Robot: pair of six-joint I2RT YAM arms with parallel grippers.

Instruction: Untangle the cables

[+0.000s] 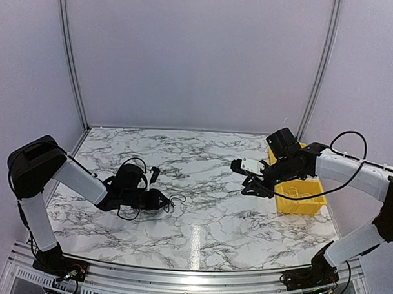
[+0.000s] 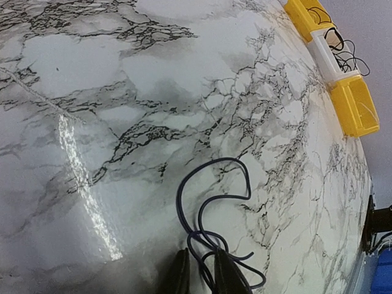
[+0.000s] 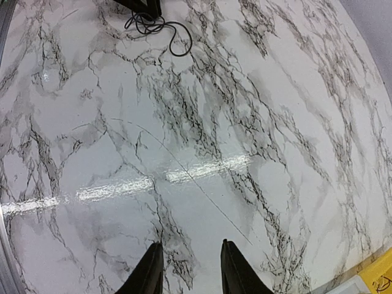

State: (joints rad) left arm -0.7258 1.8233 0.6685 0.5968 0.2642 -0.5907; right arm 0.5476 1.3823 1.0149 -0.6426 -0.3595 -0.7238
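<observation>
The cables [image 1: 176, 201] are a small loose bundle of thin dark wire on the marble table, left of centre. In the left wrist view the cables [image 2: 211, 196] curl in loops, with strands running between the fingertips. My left gripper [image 2: 201, 260] is low at the table and closed to a narrow gap on those strands; it also shows in the top view [image 1: 163, 201]. My right gripper [image 1: 250, 186] hovers open and empty over the table right of centre, far from the bundle. In the right wrist view, my right gripper [image 3: 190, 251] has bare marble between its fingers and the cables [image 3: 160, 26] lie far off.
A yellow bin [image 1: 301, 194] stands at the right edge, beside my right arm; in the left wrist view the yellow bin [image 2: 355, 104] holds some thin black wires. A thin pale line [image 3: 184, 168] runs across the marble ahead of my right gripper. Walls close the back and sides.
</observation>
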